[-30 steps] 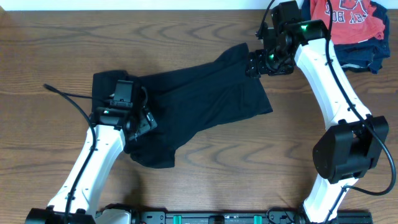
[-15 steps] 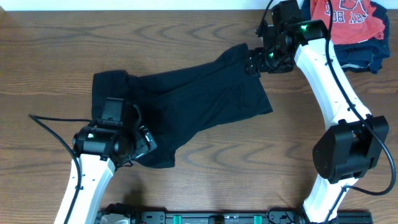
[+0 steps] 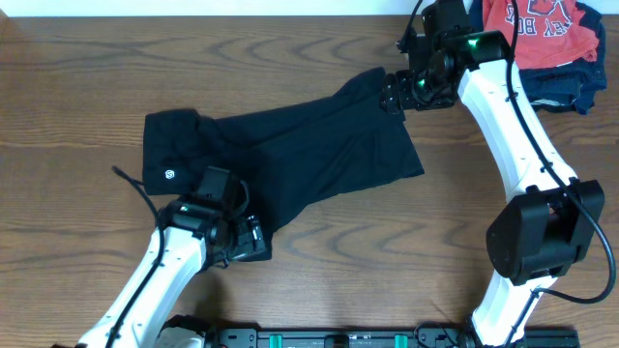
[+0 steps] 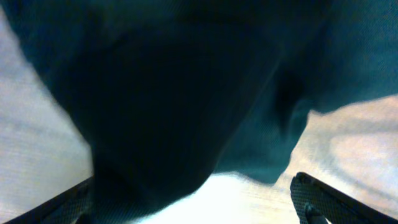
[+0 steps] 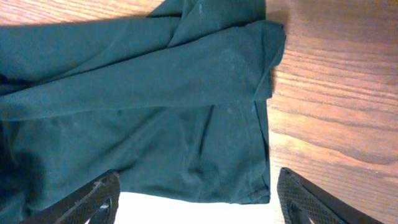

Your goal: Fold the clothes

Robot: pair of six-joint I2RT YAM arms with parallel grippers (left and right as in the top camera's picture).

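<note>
Nearest the robot's base, the left arm reached up from the bottom edge of the brown wooden table [image 3: 77, 77]. The left gripper [image 3: 247, 237] sat at the near-left corner of the black short-sleeved T-shirt [image 3: 309, 159], right at its near hem. In the left wrist view the left gripper [image 4: 193, 202] had its jaws spread wide, one dark fingertip [image 4: 314, 199] in each bottom corner. Blurred dark fabric of the T-shirt [image 4: 174, 93] filled most of that frame, with pale table [image 4: 360, 143] at the sides. Nothing was clamped; whether the fingers touched the cloth could not be told.

The T-shirt lay mid-table, running on a diagonal from near-left to far-right, rumpled and partly doubled over. A small white round logo [image 3: 170, 175] faced up on its left part, just beside the left arm.

Further back, the right gripper [image 3: 392, 92] hung over the far-right corner of the T-shirt. In the right wrist view the right gripper [image 5: 199, 205] was also open, fingers [image 5: 93, 199] well apart and holding nothing. The T-shirt [image 5: 155, 112] below it showed a folded band across the top and a straight right edge, with bare table [image 5: 336, 93] to the right.

In the far-right corner, well apart from the T-shirt, a red shirt with white lettering [image 3: 542, 29] lay on dark navy folded garments [image 3: 566, 92].
</note>
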